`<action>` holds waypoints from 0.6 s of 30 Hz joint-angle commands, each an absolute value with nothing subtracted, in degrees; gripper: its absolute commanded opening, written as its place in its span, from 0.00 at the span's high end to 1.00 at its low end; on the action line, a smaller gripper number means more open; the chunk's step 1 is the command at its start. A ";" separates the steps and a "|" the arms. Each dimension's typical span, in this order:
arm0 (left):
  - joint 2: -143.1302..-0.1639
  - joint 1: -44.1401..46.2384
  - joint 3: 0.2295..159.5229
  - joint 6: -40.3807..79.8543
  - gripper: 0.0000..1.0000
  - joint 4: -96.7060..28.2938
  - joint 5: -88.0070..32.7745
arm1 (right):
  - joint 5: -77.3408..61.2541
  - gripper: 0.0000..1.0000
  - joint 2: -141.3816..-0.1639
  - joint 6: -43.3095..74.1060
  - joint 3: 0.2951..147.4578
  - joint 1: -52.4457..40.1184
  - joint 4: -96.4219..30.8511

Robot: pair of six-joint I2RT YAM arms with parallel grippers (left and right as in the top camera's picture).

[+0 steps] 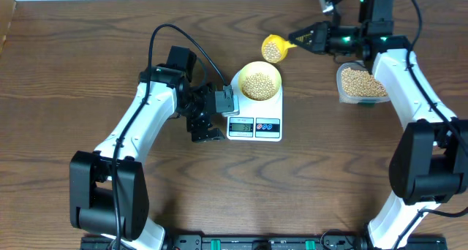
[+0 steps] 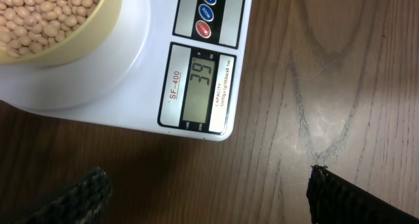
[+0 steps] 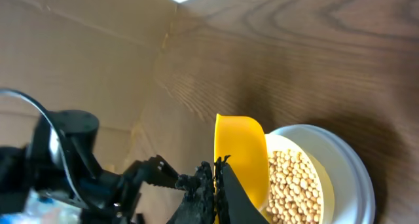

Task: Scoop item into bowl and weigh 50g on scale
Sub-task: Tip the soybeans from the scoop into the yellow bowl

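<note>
Overhead, arms: left arm [image 1: 135, 129] and right arm [image 1: 409, 82], both white, stand highest over the wooden table [image 1: 73, 67].
Overhead, scale: white scale [image 1: 254, 133] lies at table centre, with its display [image 1: 241, 126] along the 6 o'clock edge.
Overhead, bowl: pale yellow bowl [image 1: 278, 80] sits on the scale's 12 o'clock half, with beans [image 1: 259, 84] covering its floor.
Overhead, left claw: left claw [image 1: 221, 117] is at 9 o'clock of the scale, just beside it, spread wide and holding nothing.
Overhead, right claw: right claw [image 1: 303, 38] is pinched tight on the handle of a yellow scoop [image 1: 273, 48]. The scoop head, loaded with beans, is at 1 o'clock of the bowl and near it.
Overhead, container: clear container [image 1: 340, 89] of beans stands at 3 o'clock of the bowl, partly under the right arm.
Left wrist, scale: the display reads 39. 3 round buttons [image 2: 204, 13], 2 blue and 1 red, sit at 12 o'clock of it.
Left wrist, bowl: it stands at 10 o'clock on the round platform, with beans inside.
Left wrist, fingers: 2 black fingers [image 2: 78, 198] show at 7 and 5 o'clock, far apart, with bare wood between them.
Right wrist, scoop: it is seen edge-on at bottom centre, with black fingertips closed on it at 6 o'clock.
Right wrist, bowl: it is at 4 o'clock behind the scoop, beans inside, on the white platform.
Right wrist, backdrop: cardboard wall [image 3: 78, 54] stands at 10 o'clock.
</note>
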State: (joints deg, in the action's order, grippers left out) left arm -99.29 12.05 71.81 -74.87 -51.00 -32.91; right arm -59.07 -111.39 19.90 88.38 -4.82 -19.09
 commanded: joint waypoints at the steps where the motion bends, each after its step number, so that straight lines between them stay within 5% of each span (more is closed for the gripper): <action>1: -99.66 11.79 71.68 -75.42 0.02 -51.29 -33.82 | -58.39 0.99 -111.92 8.25 88.38 -7.11 -20.08; 18: -99.66 11.79 71.68 -75.42 0.02 -51.29 -33.85 | -53.65 0.99 -107.68 -11.55 88.38 -10.26 -27.33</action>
